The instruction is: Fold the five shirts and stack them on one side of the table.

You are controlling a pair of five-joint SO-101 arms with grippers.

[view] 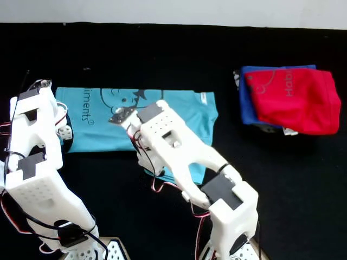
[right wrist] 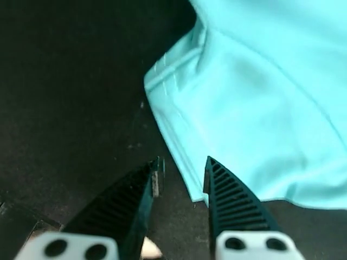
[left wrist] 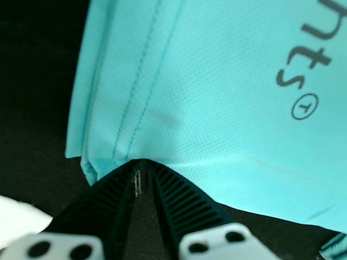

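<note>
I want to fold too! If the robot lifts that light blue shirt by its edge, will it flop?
Probably it flops: the shirt is thin cloth, puckered where the left fingers pinch its hem. It looks light, so one corner lifted would likely trail the rest behind.

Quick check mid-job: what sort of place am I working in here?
Probably a lab test bench: a black-covered table by a plain wall, white left arm and right arm at a teal shirt, folded red shirt stacked aside.
</note>
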